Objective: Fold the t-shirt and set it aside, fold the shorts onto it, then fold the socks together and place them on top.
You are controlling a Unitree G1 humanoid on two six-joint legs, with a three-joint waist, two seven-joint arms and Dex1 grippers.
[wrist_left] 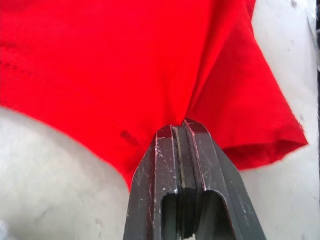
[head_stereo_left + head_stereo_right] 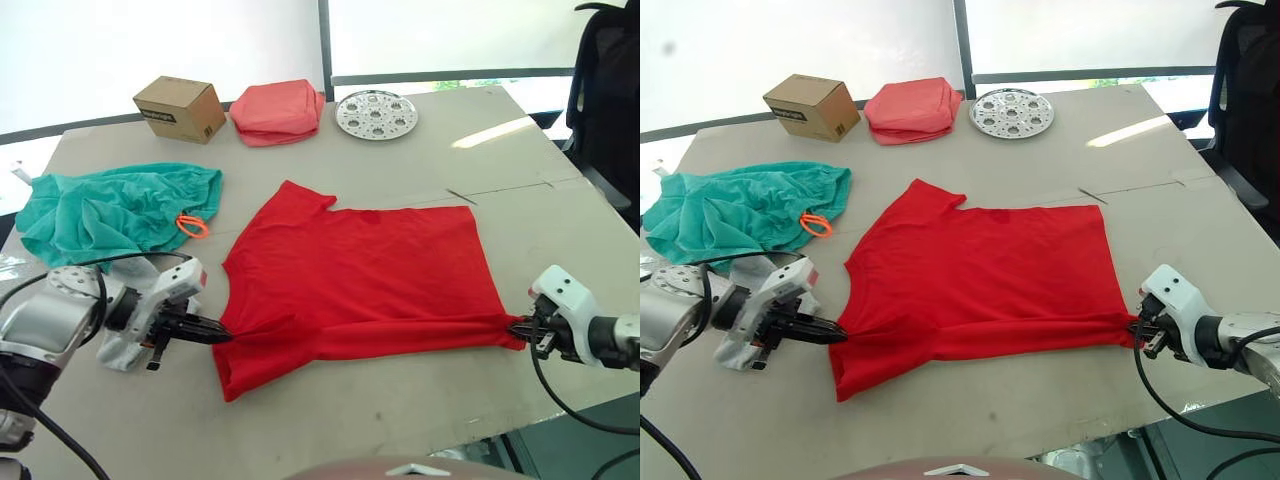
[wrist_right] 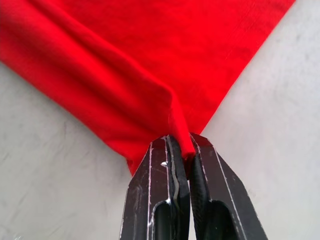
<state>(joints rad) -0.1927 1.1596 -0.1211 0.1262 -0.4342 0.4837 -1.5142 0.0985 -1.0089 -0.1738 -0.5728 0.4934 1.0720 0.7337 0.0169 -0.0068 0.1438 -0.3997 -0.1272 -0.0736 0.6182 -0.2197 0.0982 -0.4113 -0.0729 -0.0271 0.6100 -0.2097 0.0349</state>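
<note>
Head view: we have the t-shirt (image 2: 355,275) spread flat on the table (image 2: 500,130), between our two grippers. Left gripper (image 2: 212,335) is pinched on the shirt's near edge by the sleeve. Right gripper (image 2: 518,330) is pinched on the near hem corner at the opposite end. A taut crease runs through the cloth from one gripper to the other. The shorts (image 2: 115,210) lie bunched just beyond the left gripper, apart from the shirt. Something pale sits under the left wrist; those are the socks. Cardboard box (image 2: 180,108), salmon-pink cloth bundle (image 2: 278,110) and metal plate (image 2: 376,113) sit far beyond both grippers.

Left wrist view: fingers closed tight, red fabric gathered right at the tips, sleeve hem fanning off to one side.

Right wrist view: fingers closed on a ridge of red fabric at the corner, bare table on both sides.

Our read: step one, first fold of the shirt. Next move likely needs both grippers opening and letting go of the shirt to take a new grip.
</note>
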